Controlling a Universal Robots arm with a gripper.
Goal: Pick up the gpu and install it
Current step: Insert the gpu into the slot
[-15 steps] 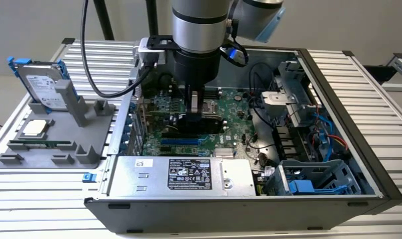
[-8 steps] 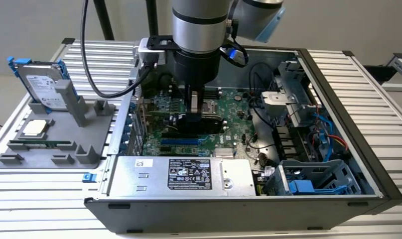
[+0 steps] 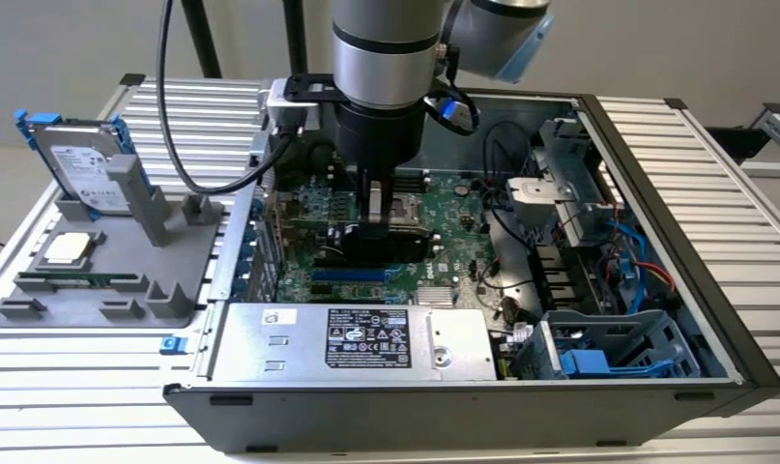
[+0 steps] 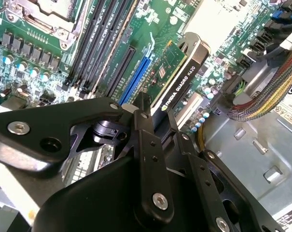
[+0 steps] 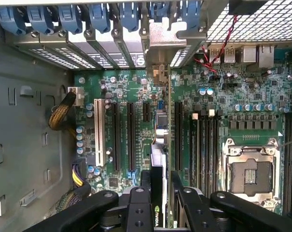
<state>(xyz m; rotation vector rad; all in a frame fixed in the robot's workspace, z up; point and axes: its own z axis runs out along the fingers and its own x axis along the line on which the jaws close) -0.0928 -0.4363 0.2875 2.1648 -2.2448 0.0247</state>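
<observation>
Below the gripper (image 4: 153, 121), clamped edge-on, gpu (image 4: 177, 79) has its lower edge hidden; exterior view shows the arm blocking it.

An open computer case (image 3: 648, 387) is lying on the slatted table (image 3: 751, 174), its green motherboard (image 3: 467, 251) showing inside. A silver power supply (image 3: 351, 343) is sitting along the near side. At the exterior view's left, a grey holder (image 3: 106, 280) is propping up a hard drive (image 3: 87, 164) with blue rails.
</observation>
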